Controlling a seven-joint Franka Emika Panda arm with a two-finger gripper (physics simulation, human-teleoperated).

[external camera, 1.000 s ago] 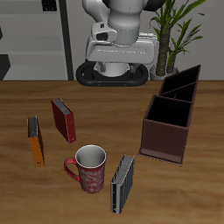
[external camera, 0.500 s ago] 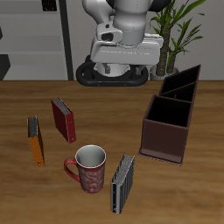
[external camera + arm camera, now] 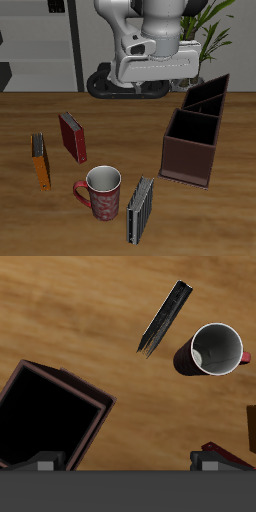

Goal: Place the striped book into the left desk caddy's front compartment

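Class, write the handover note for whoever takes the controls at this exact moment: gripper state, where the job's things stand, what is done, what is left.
Gripper: high above the table and holding nothing; only the finger bases show at the wrist view's edge, so open or shut cannot be told.
Striped book: standing on edge near the table's front edge, beside the mug, not yet touched.
Left desk caddy: standing apart from the book; its front compartment is empty.
Done: nothing on the book yet.
Left: descend to the book, grasp it, carry it over, lower it into the front compartment, release.
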